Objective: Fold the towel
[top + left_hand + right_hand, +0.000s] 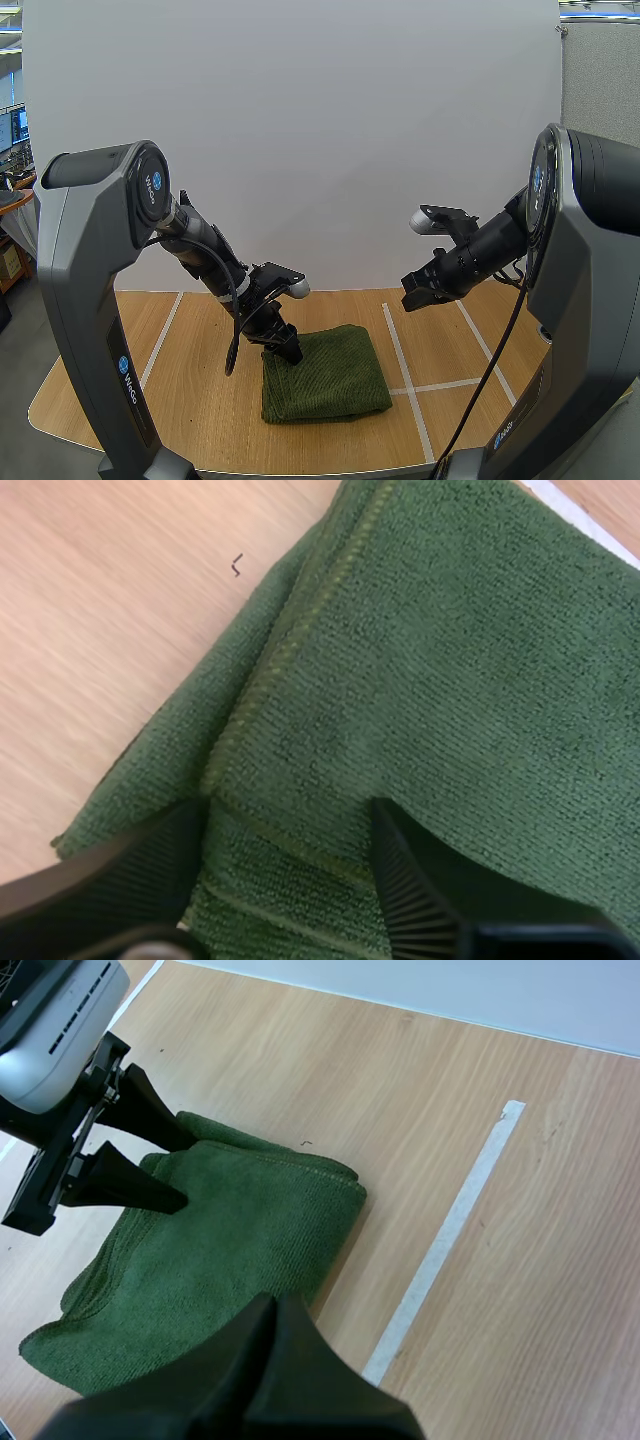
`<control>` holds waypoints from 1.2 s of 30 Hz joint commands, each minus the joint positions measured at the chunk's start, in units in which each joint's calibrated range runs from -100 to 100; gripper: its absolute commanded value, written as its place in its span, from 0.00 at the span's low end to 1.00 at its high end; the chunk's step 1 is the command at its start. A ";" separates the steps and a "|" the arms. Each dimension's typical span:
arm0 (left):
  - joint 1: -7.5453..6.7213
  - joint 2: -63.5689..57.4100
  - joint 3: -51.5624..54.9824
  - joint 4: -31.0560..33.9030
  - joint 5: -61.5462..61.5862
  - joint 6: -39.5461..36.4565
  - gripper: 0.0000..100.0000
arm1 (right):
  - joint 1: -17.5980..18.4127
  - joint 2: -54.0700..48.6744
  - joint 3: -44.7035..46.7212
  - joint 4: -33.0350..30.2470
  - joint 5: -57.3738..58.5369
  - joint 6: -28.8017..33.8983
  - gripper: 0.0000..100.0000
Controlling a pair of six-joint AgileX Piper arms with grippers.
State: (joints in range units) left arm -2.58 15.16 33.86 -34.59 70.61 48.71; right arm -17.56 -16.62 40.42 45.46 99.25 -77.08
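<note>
A dark green towel [328, 375] lies folded into a thick rectangle on the wooden table [190, 380]. My left gripper [287, 348] is down at the towel's far left corner. In the left wrist view it [290, 845] is open, its two fingers [425, 885] set apart on the towel [440, 650] beside a stitched hem. My right gripper [409, 298] hangs in the air to the right of the towel, above the table. Its fingers [272, 1350] lie together as one dark wedge, holding nothing, in the right wrist view. The left gripper [188, 1170] also appears there, at the towel's corner.
White tape lines [400, 360] mark the table into boxes; one strip [450, 1230] runs just right of the towel. Bare wood lies to the left and right of the towel. The table's front edge [300, 468] is close to the towel's near side.
</note>
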 commanded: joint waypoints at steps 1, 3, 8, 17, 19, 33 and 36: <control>0.01 -0.10 -0.10 -0.78 0.51 0.23 0.64 | -0.07 -0.78 0.07 -0.04 0.75 -0.10 0.00; 0.01 -0.43 -0.10 -0.74 0.68 0.23 0.47 | -0.07 -0.78 0.07 0.08 0.75 -0.10 0.00; 0.01 -1.72 -0.10 -0.48 0.87 0.23 0.00 | -0.07 -0.78 0.07 0.10 0.75 -0.10 0.00; 0.01 -7.09 -1.91 -0.04 1.38 0.23 0.00 | -0.07 -0.78 0.07 0.10 0.75 -0.10 0.00; 0.01 -7.09 -3.22 -0.04 1.60 0.23 0.00 | -0.07 -0.78 0.07 0.10 0.75 -0.10 0.00; 0.01 -0.79 -5.70 -0.04 0.98 0.23 0.00 | -0.07 -0.78 0.07 -0.14 0.75 -0.10 0.00; 0.01 -0.09 -5.70 -0.04 1.82 0.23 0.00 | -0.07 -0.78 0.07 -0.14 0.75 -0.10 0.00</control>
State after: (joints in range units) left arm -2.58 10.46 28.61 -34.33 70.98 48.71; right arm -17.56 -16.62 40.42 45.46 99.25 -77.08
